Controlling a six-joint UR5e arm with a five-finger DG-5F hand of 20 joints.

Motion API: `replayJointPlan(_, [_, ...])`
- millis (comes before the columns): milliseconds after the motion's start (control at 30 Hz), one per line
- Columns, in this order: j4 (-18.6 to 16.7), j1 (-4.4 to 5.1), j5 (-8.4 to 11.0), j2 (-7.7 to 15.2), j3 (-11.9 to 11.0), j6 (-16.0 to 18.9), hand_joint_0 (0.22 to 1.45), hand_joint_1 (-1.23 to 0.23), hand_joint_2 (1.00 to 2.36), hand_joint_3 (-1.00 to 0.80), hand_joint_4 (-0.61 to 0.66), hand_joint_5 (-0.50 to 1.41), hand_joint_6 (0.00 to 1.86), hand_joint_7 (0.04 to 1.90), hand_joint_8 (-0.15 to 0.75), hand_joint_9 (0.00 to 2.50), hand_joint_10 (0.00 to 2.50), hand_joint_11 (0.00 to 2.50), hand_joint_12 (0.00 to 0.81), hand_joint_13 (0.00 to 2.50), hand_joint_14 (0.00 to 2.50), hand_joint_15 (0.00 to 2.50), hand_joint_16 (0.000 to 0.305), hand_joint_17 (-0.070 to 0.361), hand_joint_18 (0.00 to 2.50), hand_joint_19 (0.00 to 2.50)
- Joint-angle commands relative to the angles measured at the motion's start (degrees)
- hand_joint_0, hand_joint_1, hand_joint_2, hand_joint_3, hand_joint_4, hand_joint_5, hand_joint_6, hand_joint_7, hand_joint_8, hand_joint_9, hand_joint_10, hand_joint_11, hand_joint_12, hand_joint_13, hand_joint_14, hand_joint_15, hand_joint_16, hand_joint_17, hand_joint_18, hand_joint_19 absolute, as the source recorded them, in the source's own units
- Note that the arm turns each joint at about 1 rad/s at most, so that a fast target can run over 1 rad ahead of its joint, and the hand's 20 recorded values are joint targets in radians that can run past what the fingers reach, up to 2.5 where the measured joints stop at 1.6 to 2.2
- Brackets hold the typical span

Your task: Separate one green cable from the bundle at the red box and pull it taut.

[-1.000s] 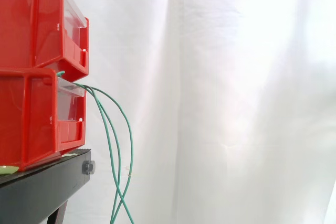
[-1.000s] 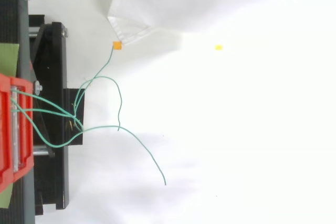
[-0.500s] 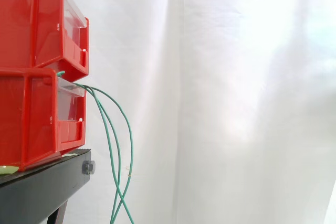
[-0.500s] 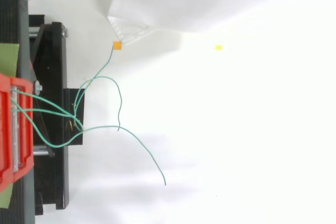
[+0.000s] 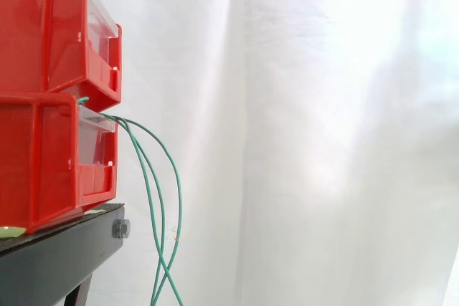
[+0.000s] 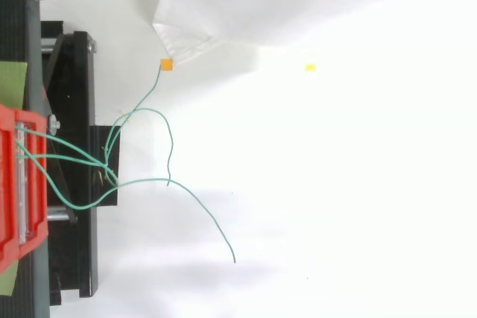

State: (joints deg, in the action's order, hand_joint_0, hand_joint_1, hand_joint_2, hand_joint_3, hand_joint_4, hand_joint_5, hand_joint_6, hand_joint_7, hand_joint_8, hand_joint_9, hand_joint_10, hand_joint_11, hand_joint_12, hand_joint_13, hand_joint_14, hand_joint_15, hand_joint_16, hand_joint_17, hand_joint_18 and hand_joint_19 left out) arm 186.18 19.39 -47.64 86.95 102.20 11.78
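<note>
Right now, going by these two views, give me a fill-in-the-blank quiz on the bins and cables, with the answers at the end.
The two stacked bins are ____ in colour. They rest on a stand that is ____. The cables drooping from the lower bin are ____. In the top view, one cable ends at a small square tag coloured ____.
Missing words: red, black, green, orange.

No readable text, numbers or signs — red bins (image 5: 43,34), black stand (image 5: 57,256) show no legible print.
</note>
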Motion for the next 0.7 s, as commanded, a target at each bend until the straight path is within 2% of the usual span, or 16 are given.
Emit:
replayJointPlan(0, [0.06, -0.06, 0.0, -0.02, 0.01, 0.0, 0.5, -0.61, 1.0, -0.5, 0.2, -0.19, 0.5, 0.84, 0.304, 0.78, 0.02, 0.76, 0.356, 0.61, 0.02, 0.67, 0.057, 0.127, 0.6, 0.83])
replayJointPlan(400, [-0.03, -0.06, 0.0, -0.02, 0.01, 0.0, 0.5, -0.62, 1.0, -0.5, 0.15, -0.2, 0.5, 0.79, 0.271, 0.81, 0.02, 0.65, 0.323, 0.71, 0.02, 0.6, 0.053, 0.12, 0.67, 0.82])
replayJointPlan(567, [0.06, 0.03, 0.0, -0.02, -0.07, 0.0, 0.53, -0.64, 1.0, -0.5, 0.13, -0.2, 0.5, 0.76, 0.285, 0.92, 0.02, 0.58, 0.394, 1.03, 0.01, 0.58, 0.044, 0.099, 0.58, 0.8])
replayJointPlan(633, [-0.03, -0.06, 0.0, -0.02, 0.01, 0.0, 0.56, -0.65, 1.0, -0.5, 0.1, -0.2, 0.5, 0.75, 0.216, 0.87, 0.01, 0.56, 0.422, 1.1, 0.02, 0.62, 0.041, 0.092, 0.59, 0.81])
replayJointPlan(667, [-0.03, 0.03, 0.0, -0.02, 0.01, 0.0, 0.56, -0.65, 1.0, -0.5, 0.1, -0.2, 0.5, 0.75, 0.214, 0.87, 0.01, 0.54, 0.422, 1.1, 0.02, 0.62, 0.041, 0.092, 0.59, 0.8])
